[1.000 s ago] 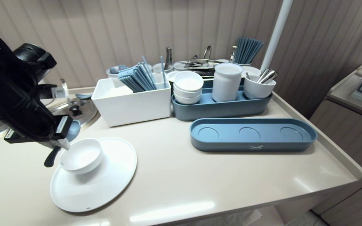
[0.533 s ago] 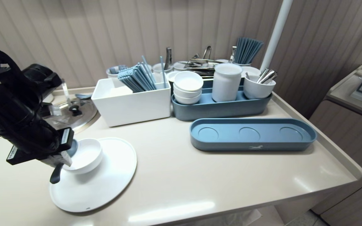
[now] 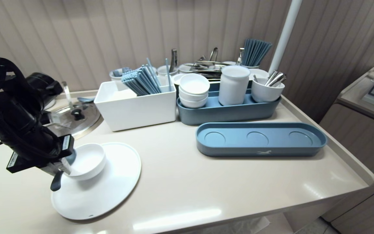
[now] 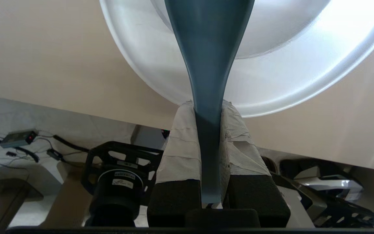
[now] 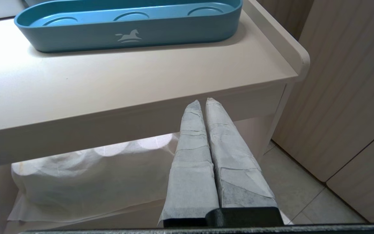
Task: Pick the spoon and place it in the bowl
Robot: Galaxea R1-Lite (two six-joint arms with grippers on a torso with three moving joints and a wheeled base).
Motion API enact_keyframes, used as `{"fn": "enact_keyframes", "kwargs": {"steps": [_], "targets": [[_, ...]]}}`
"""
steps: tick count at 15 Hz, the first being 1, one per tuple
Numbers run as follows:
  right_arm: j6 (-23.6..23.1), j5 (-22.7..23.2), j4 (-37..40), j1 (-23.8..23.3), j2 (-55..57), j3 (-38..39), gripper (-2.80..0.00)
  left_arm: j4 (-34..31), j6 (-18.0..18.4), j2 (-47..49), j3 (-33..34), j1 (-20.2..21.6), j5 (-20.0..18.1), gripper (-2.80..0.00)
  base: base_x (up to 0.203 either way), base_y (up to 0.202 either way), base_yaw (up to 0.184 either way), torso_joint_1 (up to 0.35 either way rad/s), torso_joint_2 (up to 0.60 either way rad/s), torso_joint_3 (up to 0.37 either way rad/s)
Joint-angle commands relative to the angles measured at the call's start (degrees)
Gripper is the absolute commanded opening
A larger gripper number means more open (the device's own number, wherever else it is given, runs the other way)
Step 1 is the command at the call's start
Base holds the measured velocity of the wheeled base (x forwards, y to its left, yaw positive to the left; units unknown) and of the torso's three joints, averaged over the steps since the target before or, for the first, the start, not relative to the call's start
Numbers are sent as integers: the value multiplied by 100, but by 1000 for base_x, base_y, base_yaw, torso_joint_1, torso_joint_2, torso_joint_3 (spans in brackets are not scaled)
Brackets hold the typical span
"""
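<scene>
The left gripper is clamping a blue-grey spoon by its handle, scoop over the left rim of the white bowl on the round plate — bare countertop is lying open rightward to the blue tray — and the right gripper, fingers pressed together, is hanging below the counter's front edge.

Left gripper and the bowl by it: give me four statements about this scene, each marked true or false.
1. The left gripper is shut on a blue spoon. True.
2. Blue chopsticks lean in the white box. True.
3. The small bowl sits inside the white box. False: it sits on the white plate.
4. The right gripper holds a chopstick. False: it is shut on nothing, low by the table edge.
</scene>
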State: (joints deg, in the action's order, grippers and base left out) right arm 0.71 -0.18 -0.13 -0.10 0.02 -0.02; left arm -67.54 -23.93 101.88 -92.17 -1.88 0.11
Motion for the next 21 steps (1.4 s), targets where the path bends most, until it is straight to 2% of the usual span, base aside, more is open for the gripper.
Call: {"fn": "enact_keyframes", "kwargs": {"steps": [1,5,14,15,16,21], "targets": [[0,0,-4,1,0,2,-280,-31,-9,222,-38,110,10,-280,0,0,0,0,0,0],[0,0,-4,1,6,2,-280,-31,11,583,-208,215,-9,-280,0,0,0,0,0,0],[0,0,-4,1,6,2,-280,-31,29,765,-301,-32,-13,-280,0,0,0,0,0,0],[0,0,-4,1,4,1,-280,-31,29,754,-310,-30,-37,-225,0,0,0,0,0,0],[0,0,-4,1,0,2,-280,-31,29,754,-301,-23,-52,0,0,0,0,0,0,0],[0,0,-4,1,-1,2,-280,-43,-1,701,-563,-23,-59,0,0,0,0,0,0,0]]}}
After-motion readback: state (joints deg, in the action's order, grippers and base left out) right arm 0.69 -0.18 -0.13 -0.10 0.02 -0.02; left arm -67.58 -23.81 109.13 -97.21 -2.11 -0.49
